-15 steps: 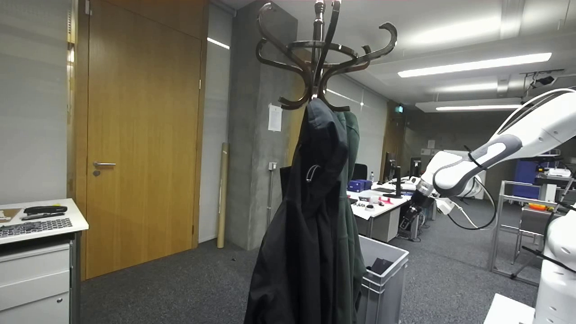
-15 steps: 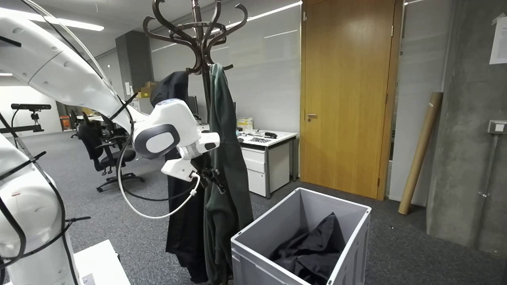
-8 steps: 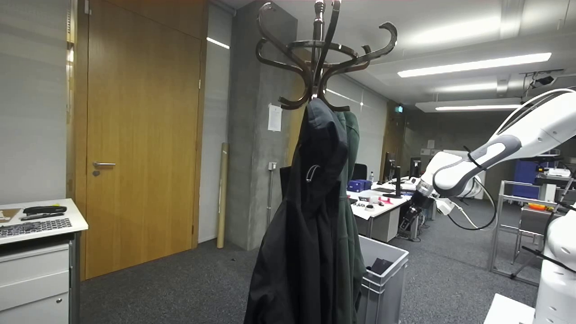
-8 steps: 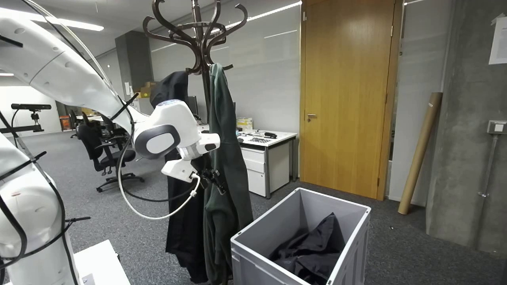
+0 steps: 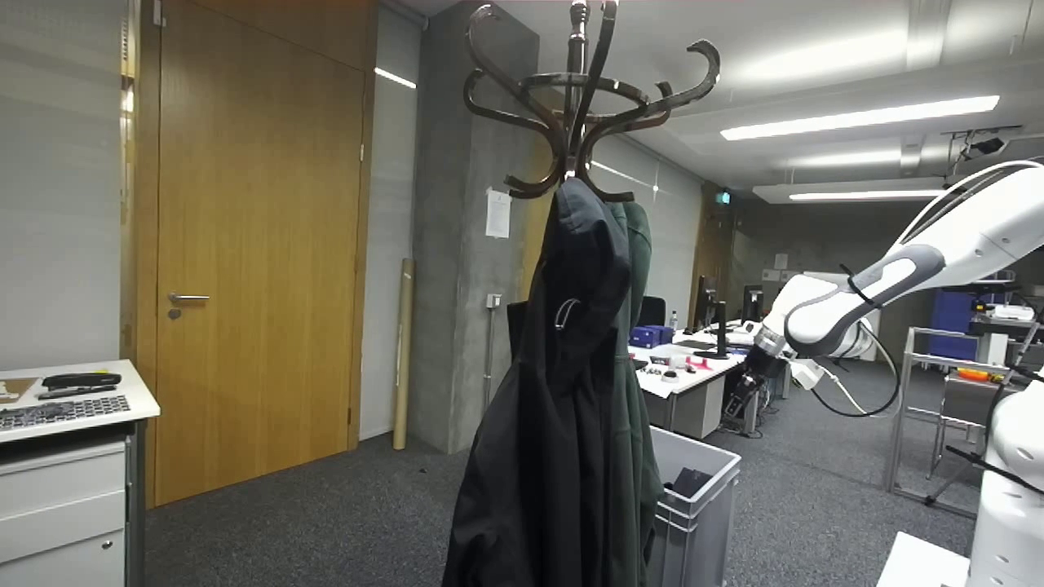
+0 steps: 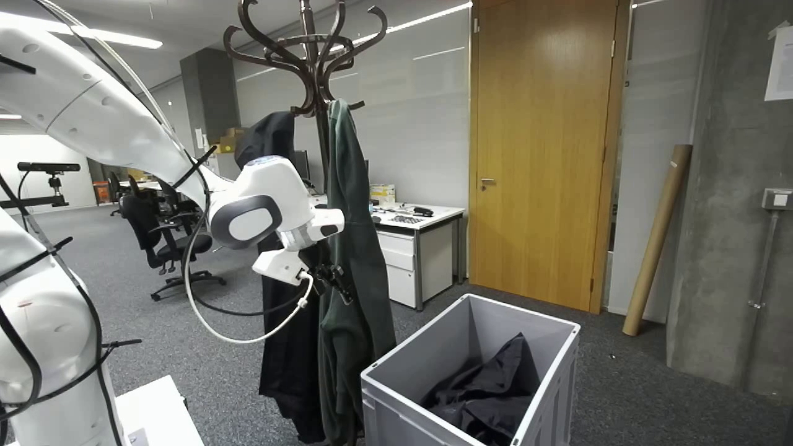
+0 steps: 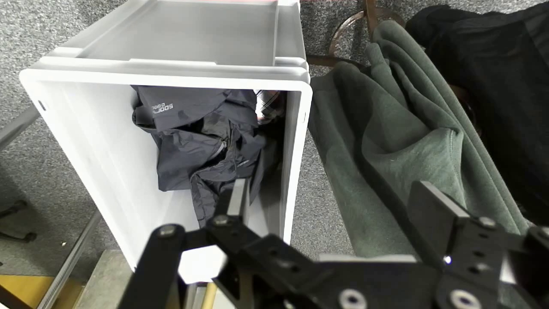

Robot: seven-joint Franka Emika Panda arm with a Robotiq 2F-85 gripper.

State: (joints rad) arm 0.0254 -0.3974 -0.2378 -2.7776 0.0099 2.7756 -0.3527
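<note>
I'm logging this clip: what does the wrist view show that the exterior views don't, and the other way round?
Wrist view only: white lettering on the dark clothing, a checked patch beside it, and, clearly, that the gripper is open.

Exterior views only: the arm, the rack's hooks and the white drawers, visible in both.

Shared: the bin with dark clothing inside, the green garment, the black coat and the gripper.

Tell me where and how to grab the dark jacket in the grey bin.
Probably best by the peaked fold of the dark jacket, coming straight down from above. In an exterior view that fold stands up from the heap, offering the open hand cloth to pinch; the grey bin is walled around, open on top.
</note>
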